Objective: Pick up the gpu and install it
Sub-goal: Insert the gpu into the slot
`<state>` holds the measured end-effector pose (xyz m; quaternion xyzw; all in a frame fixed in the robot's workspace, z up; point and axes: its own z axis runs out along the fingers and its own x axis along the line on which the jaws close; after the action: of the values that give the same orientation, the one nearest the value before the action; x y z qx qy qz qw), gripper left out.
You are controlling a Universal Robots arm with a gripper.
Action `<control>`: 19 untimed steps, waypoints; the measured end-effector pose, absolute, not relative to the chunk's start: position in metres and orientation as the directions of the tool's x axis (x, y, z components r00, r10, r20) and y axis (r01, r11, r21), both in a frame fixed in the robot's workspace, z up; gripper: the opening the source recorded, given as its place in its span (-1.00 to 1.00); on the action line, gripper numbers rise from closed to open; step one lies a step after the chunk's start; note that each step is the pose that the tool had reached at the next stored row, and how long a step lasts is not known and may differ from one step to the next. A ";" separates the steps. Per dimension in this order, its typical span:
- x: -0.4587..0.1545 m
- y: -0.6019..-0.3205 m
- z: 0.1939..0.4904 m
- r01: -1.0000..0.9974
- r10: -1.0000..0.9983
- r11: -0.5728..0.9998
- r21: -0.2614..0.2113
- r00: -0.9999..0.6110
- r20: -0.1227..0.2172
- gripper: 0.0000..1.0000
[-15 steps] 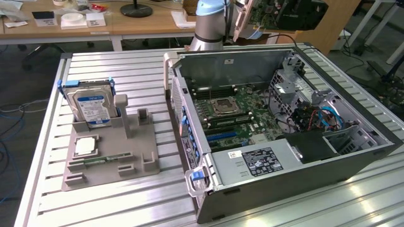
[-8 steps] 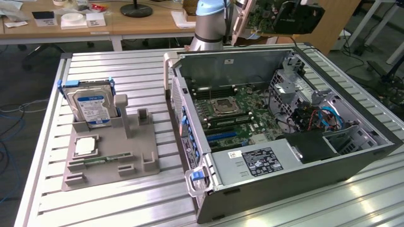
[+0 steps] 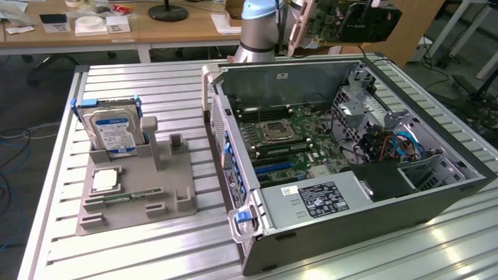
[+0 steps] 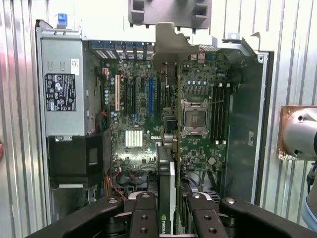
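One grey holder [image 3: 179, 175]: on the slatted table [image 3: 140, 81], at the exterior view's left.
hard drive [image 3: 115, 134]: upright in the holder's far-left slot (blue-white label facing the camera).
processor chip [image 3: 105, 179]: flat on the holder, nearer than the hard drive.
memory stick [image 3: 128, 196]: lying on the holder, just nearer than the chip.
computer case [image 3: 374, 210]: open, lying on its side, right of the holder.
motherboard [image 3: 295, 140]: on the case floor, with the power supply [image 3: 311, 198] at the near end.
gpu [image 3: 319, 23]: up in the air above the case's far edge, clear of the motherboard and in no slot.
gripper [image 4: 171, 203]: clenched on the gpu, which stands edge-on between the two fingers (metal bracket at the end farthest from the gripper).
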<state>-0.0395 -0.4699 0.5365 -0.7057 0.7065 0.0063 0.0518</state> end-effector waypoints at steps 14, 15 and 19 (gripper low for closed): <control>-0.044 -0.470 0.515 -0.998 -0.997 0.003 -0.068 0.003 -0.082 -0.47; -0.044 -0.470 0.513 -0.998 -0.997 0.003 -0.068 0.003 -0.082 -0.47; -0.044 -0.470 0.512 -0.998 -0.997 0.003 -0.068 0.003 -0.082 -0.47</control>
<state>-0.0441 -0.4699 0.5125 -0.7060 0.7062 0.0048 0.0532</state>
